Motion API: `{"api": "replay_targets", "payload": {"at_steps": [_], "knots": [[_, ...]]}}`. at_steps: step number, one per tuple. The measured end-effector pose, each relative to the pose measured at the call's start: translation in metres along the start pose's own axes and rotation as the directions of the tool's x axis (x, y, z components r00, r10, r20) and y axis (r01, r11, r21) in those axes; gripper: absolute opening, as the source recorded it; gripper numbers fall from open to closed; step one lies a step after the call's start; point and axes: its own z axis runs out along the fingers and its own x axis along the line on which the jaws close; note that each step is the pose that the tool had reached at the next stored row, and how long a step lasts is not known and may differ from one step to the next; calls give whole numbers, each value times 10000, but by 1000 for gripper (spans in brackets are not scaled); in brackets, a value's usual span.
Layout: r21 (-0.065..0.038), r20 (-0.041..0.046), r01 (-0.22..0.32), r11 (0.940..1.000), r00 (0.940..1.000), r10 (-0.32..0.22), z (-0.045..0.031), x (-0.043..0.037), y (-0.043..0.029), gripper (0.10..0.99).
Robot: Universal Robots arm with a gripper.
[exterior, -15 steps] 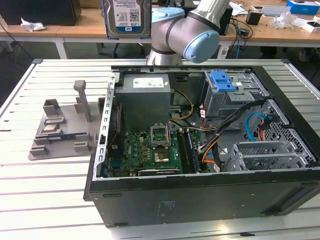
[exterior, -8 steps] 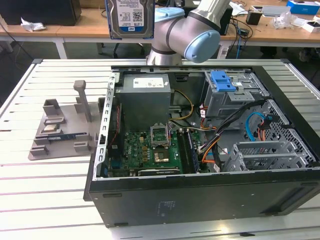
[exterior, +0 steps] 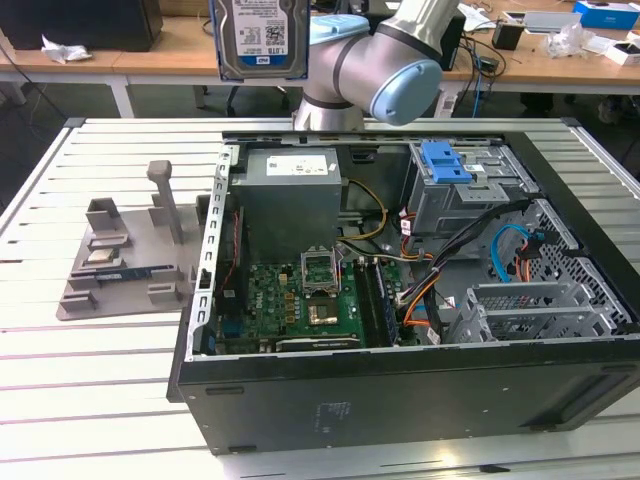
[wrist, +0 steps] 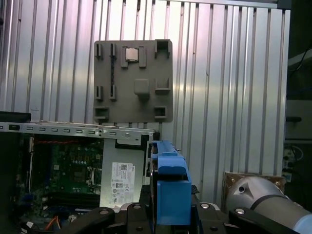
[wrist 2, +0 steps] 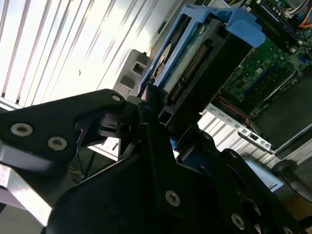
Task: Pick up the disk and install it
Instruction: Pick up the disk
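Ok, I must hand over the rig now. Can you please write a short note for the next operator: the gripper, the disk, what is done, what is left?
Gripper: shut on the disk, clamping one end.
Disk: held in the air, high above the table, near the far side of the open computer case in the exterior view.
Done: the disk is picked up.
Left: installing it; it is not yet inside the case.

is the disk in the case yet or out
Out: in the exterior view the disk hangs upright above the open computer case, and the second wrist view shows the gripper clamped on its end.
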Motion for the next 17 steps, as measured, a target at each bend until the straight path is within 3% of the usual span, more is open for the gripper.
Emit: {"api": "replay_targets", "payload": {"at_steps": [17], "knots": [[0,0,-6,10000,10000,6,8,231,15,365]]}}
